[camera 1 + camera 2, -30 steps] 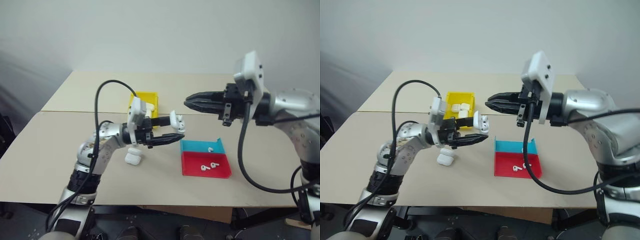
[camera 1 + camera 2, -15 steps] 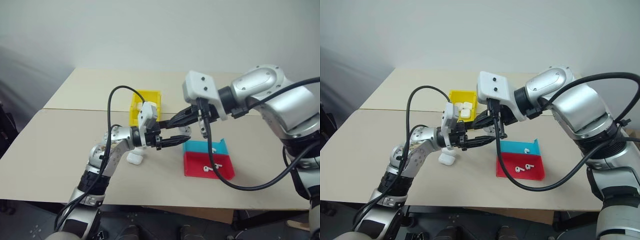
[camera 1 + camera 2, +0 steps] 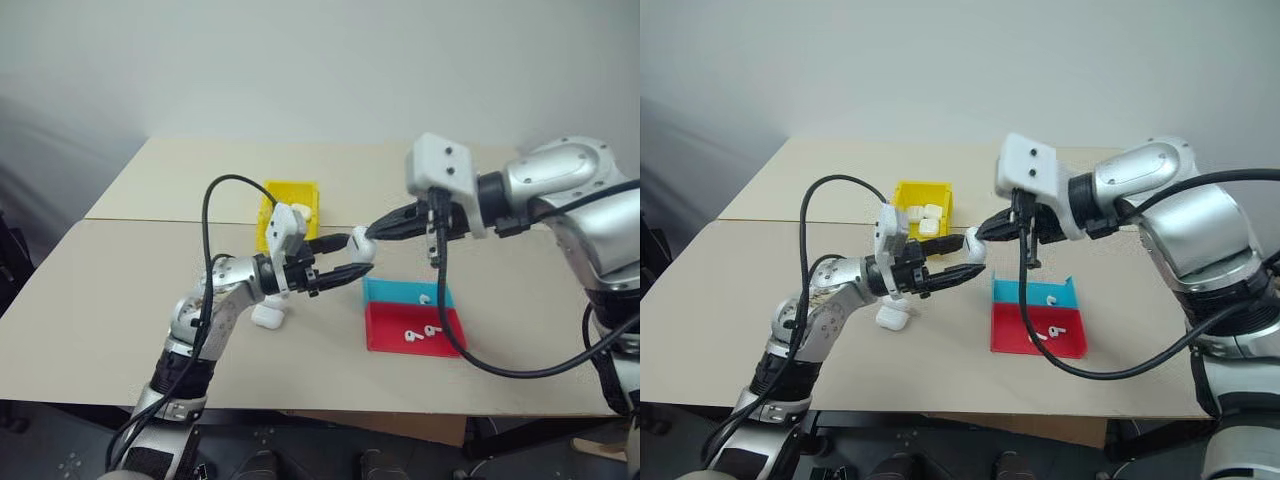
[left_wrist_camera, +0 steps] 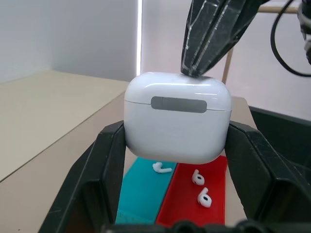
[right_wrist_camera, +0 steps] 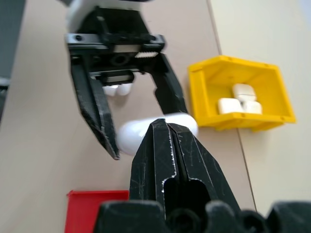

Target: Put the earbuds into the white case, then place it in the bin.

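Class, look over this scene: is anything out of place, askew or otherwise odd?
One white case lies loose on the table, outside the yellow bin that holds the other cases. Loose earbuds still lie in the red tray.

beige table (image 3: pixel 120 300), teal tray (image 3: pixel 395 292) touching red tray (image 3: pixel 440 342)

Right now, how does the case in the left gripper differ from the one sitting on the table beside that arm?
The held white case is up in the air, clamped between the left gripper's fingers, with the shut right gripper's tip against its top. The case on the table lies free, touched by neither gripper. The held case's lid is closed; the other's lid state is unclear. Both are glossy white and look identical.
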Available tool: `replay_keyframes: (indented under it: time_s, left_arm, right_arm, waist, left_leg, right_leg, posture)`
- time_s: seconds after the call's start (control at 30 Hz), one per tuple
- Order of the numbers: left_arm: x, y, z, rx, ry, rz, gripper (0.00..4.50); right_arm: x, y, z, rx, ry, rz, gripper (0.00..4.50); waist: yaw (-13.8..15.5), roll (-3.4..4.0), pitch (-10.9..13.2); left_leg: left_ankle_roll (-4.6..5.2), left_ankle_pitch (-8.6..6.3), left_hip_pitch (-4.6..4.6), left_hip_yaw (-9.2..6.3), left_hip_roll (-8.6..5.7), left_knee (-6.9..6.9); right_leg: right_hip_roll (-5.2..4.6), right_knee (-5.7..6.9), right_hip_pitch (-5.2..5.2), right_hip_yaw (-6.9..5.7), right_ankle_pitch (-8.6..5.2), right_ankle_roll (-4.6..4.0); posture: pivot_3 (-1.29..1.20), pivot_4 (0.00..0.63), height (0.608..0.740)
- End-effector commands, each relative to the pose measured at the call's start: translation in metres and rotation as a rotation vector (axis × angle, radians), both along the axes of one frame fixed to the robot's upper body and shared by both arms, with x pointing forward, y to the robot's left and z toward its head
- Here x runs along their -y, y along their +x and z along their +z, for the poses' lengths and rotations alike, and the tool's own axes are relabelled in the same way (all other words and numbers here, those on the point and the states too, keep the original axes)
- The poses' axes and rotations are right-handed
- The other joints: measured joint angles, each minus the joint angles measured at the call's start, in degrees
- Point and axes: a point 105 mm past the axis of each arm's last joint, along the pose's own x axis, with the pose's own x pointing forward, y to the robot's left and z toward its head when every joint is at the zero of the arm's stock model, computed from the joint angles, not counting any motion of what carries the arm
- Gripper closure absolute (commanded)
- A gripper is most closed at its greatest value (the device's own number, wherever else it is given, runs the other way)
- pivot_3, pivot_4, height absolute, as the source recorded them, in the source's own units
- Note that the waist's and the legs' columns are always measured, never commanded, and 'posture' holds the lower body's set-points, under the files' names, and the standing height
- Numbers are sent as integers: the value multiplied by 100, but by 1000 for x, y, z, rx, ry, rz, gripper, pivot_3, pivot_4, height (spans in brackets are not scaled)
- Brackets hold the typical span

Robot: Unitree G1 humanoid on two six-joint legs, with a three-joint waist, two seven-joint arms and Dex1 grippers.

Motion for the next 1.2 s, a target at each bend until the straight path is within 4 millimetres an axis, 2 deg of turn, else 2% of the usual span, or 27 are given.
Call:
replay_keyframes:
  time_s: [0.03, 0.1, 0.17, 0.3, 0.4, 0.5, 0.63, 0.8, 0.93, 1.0, 1.07, 1.2]
  left_arm:
    - [-13, 13, 32, 68, -126, 196, 1724]
    - [-25, 30, 39, 53, -180, 361, 1724]
    - [-44, 58, 43, 15, -222, 597, 1724]
    - [-69, 96, 36, -35, -201, 886, 1724]
    - [-74, 121, 24, -75, -152, 977, 1724]
    - [-69, 139, 11, -108, -106, 984, 1724]
    - [-61, 158, -8, -147, -19, 1035, 1724]
    - [-59, 163, -18, -168, -1, 1033, 25]
    - [-61, 160, -9, -130, -54, 998, 8]
    - [-63, 152, -4, -63, -91, 926, 8]
    - [-67, 138, -3, -15, -109, 830, 8]
    - [-69, 97, -5, 128, -34, 666, 8]
  right_arm:
    - [19, -2, 41, 43, 306, -115, 4450]
    - [32, -1, 35, 39, 375, -196, 4450]
    - [46, 2, 14, 35, 428, -310, 4450]
    - [47, 4, -9, 5, 533, -456, 4450]
    - [33, 3, -17, 15, 571, -534, 4450]
    - [21, 0, -20, 43, 567, -551, 4450]
    - [17, -3, -17, 76, 556, -558, 4450]
    - [20, -6, -14, 107, 560, -574, 4500]
    - [19, -9, -12, 118, 571, -572, 4500]
    - [18, -10, -16, 133, 555, -567, 4500]
    - [18, -12, -26, 159, 507, -561, 4500]
    - [21, -16, -44, 180, 476, -536, 4500]
  waist:
    - [10, 0, 0]
    - [58, -1, -1]
    - [112, -10, -7]
    - [102, -8, -9]
    - [72, -6, -10]
    - [69, -6, -10]
    - [79, -6, -10]
    - [76, -6, -10]
    - [45, -6, -10]
    - [24, -5, -10]
    - [-4, -3, -12]
    - [-82, 0, -13]
  left_leg:
    - [0, 0, 1, 0, 0, 2]
    - [0, 0, 1, -9, 0, 7]
    - [1, 0, 3, -17, -1, 10]
    - [2, 1, 10, -14, -10, 21]
    - [9, 6, 10, -15, -10, 19]
    - [10, 6, 9, -18, -9, 18]
    - [10, 6, -4, -17, -12, 18]
    - [10, 5, -21, -17, -12, 7]
    - [10, 6, -20, -17, -12, 0]
    - [9, 6, -20, -17, -12, 0]
    - [9, 6, -18, -17, -11, 0]
    - [8, 6, -16, -12, -10, -10]
  right_leg:
    - [0, 4, 1, 1, 3, -3]
    - [0, 3, 8, -6, 5, -4]
    - [-1, -8, 26, -19, 6, -2]
    - [-5, -10, 33, -8, 13, 17]
    - [0, -1, 25, -6, 5, 34]
    - [1, -1, 23, -12, 5, 33]
    - [-2, -14, 21, -14, 7, 31]
    - [-5, -23, 8, -16, 19, 11]
    - [-4, -18, 3, -16, 19, 10]
    - [-4, -16, 3, -16, 19, 10]
    - [-4, -16, 5, -14, 20, 9]
    - [-4, -15, 0, -5, 20, 4]
  posture:
    - [0, 150, 740]
    - [0, 150, 740]
    - [0, 150, 740]
    - [0, 150, 740]
    - [0, 150, 740]
    - [0, 150, 740]
    - [0, 150, 740]
    - [0, 150, 740]
    - [0, 150, 740]
    - [0, 150, 740]
    - [0, 150, 740]
    - [0, 150, 740]
